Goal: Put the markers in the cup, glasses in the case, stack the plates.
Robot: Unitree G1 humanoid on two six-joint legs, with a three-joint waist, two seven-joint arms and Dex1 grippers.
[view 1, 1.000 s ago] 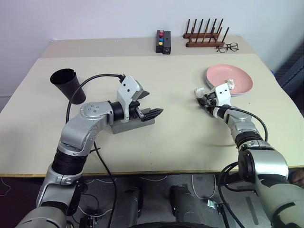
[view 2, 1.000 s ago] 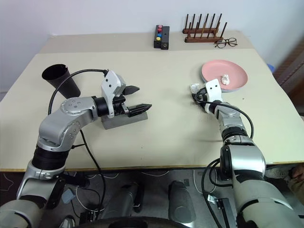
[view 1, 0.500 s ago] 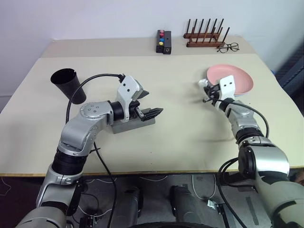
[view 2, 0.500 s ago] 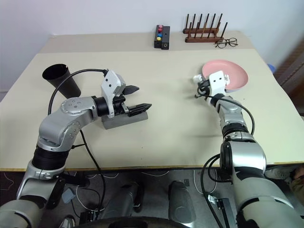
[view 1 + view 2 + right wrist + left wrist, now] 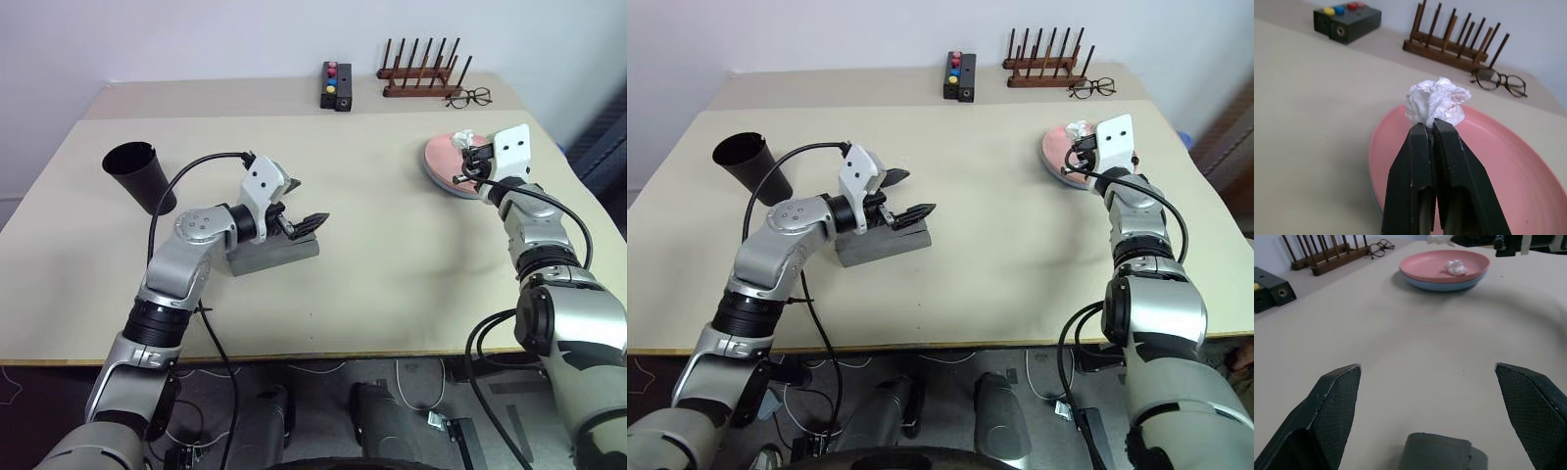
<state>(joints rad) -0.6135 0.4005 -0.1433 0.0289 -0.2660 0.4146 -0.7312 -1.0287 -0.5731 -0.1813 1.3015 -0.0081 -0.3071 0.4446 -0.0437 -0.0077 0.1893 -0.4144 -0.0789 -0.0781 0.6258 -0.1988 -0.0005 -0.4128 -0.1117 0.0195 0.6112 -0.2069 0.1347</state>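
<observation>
With the plates stacked, pink plate (image 5: pixel 1508 161) uppermost, the right gripper (image 5: pixel 1434 128), clamped on a crumpled paper wad (image 5: pixel 1437 102), must release it onto the plate; the left gripper (image 5: pixel 1437 382) hovers fully spread above the grey case (image 5: pixel 274 257).

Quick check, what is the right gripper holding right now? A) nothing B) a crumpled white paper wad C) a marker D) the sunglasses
B: in the right wrist view the right gripper has its fingers shut on a crumpled white paper wad, held over the pink plate.
</observation>
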